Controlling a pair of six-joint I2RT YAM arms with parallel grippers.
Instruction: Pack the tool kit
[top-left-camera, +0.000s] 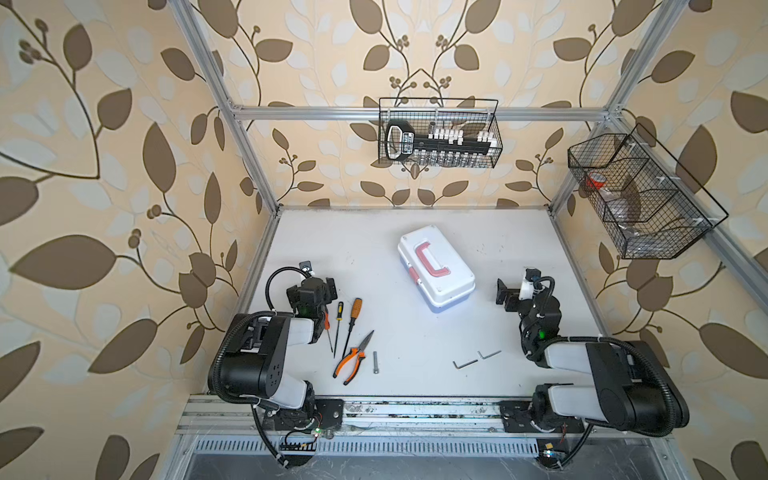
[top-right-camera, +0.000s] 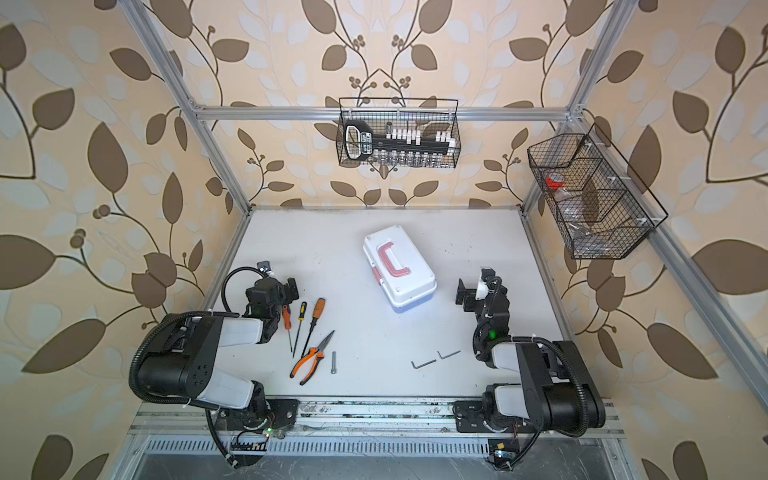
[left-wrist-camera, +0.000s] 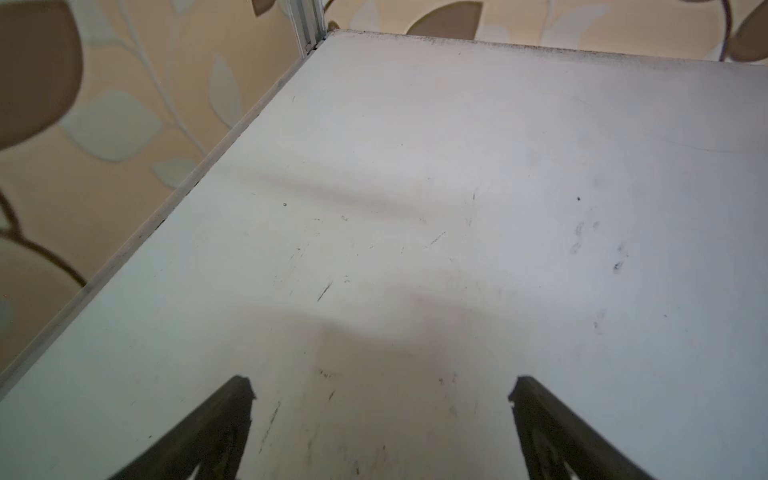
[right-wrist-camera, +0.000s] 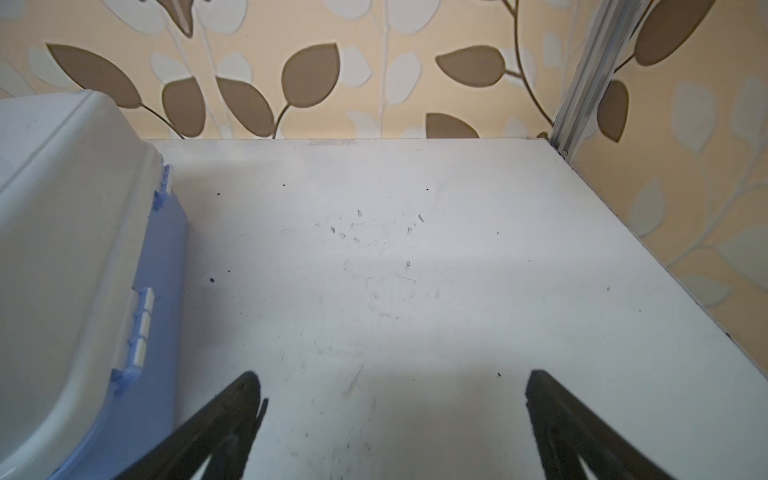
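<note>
The tool kit (top-left-camera: 436, 270) (top-right-camera: 399, 266) is a closed box with a white lid, a pink-red handle and a light blue base, lying at an angle mid-table. Its hinged blue side (right-wrist-camera: 158, 291) shows in the right wrist view. My right gripper (top-left-camera: 519, 289) (right-wrist-camera: 395, 378) hangs open just right of the box, over bare table. My left gripper (top-left-camera: 312, 286) (left-wrist-camera: 382, 384) is open near the table's left edge, with nothing between its fingers. Three screwdrivers (top-left-camera: 354, 309), orange pliers (top-left-camera: 353, 357), a bolt (top-left-camera: 375, 361) and two hex keys (top-left-camera: 465, 363) lie loose on the table.
A black wire basket (top-left-camera: 438, 133) with a socket set hangs on the back rail. Another wire basket (top-left-camera: 640, 195), holding a red tape roll, hangs on the right frame. Aluminium posts stand at the table's corners.
</note>
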